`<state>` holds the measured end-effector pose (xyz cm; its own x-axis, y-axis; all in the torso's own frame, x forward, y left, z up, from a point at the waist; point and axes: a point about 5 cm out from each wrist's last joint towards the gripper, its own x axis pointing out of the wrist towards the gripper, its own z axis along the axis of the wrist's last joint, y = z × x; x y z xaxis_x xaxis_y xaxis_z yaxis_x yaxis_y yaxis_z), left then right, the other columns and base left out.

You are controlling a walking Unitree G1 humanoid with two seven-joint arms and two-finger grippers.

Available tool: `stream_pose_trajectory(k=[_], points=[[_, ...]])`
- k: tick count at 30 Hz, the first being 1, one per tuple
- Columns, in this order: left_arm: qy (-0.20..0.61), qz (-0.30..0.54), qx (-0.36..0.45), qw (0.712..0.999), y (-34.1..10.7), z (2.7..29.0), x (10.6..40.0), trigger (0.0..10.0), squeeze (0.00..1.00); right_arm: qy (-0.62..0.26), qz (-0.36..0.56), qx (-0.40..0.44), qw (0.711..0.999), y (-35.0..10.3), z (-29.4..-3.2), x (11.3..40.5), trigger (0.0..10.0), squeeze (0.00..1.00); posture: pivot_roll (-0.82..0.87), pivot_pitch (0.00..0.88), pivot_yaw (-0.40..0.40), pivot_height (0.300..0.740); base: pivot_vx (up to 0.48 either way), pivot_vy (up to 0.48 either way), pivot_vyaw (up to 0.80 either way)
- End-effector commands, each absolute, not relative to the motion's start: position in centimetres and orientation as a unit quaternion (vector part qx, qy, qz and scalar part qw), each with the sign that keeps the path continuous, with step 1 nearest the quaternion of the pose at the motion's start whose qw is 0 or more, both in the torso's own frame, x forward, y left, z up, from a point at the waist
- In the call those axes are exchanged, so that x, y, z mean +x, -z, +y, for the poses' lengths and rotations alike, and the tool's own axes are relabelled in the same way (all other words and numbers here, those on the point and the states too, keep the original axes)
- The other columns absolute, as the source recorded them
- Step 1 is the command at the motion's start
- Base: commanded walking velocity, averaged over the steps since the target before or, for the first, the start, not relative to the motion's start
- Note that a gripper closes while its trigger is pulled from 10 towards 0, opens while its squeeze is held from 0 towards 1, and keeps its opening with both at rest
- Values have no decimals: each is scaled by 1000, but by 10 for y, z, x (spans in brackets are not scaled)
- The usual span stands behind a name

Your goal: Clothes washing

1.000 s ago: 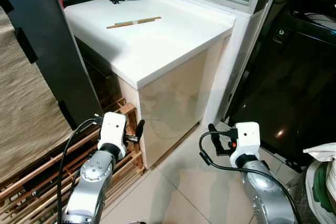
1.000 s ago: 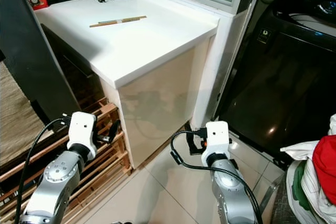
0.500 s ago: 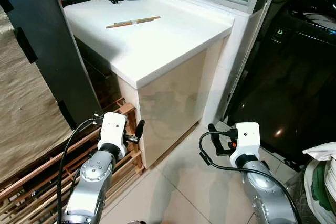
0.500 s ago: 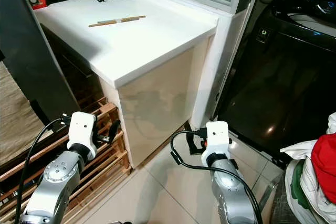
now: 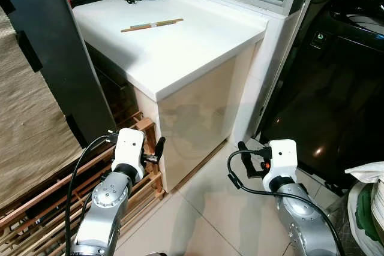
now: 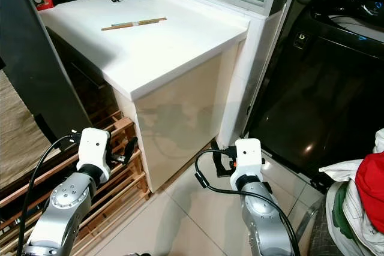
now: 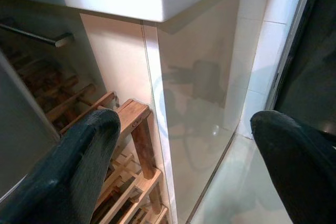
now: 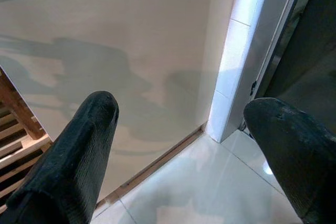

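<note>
A heap of red, white and green clothes [image 6: 366,199] sits in a basket at the far right on the floor, just beside the black glossy washing machine [image 5: 327,82]. Both arms hang low before the white worktop [image 5: 174,43]. The left hand [image 7: 184,150] and the right hand [image 8: 181,140] each have their black fingers spread wide apart, holding nothing. A wooden slatted rack [image 5: 147,172] stands under the worktop.
</note>
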<state>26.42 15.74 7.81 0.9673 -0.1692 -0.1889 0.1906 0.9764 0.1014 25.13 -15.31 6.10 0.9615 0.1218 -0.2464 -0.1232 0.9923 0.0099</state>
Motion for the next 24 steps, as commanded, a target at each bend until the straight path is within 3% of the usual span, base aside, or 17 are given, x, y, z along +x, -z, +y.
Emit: stream_pose_trajectory(k=[1, 5, 13, 24], points=[[94, 72, 66, 991, -87, 157, 270, 10000, 0, -53, 92, 0, 994, -80, -153, 261, 10000, 0, -67, 0, 16, 740, 0, 0, 0], [101, 11, 87, 991, -117, 152, 281, 10000, 0, -33, 17, 6, 999, -119, -155, 278, 10000, 0, -69, 0, 17, 740, 0, 0, 0], [96, -5, 81, 992, -126, 153, 285, 10000, 0, -27, 14, 8, 999, -123, -158, 280, 10000, 0, -66, 0, 11, 740, 0, 0, 0], [96, -40, 80, 991, -148, 153, 291, 10000, 0, -26, -2, 25, 999, -132, -155, 281, 10000, 0, -65, 0, 13, 740, 315, 0, 0]])
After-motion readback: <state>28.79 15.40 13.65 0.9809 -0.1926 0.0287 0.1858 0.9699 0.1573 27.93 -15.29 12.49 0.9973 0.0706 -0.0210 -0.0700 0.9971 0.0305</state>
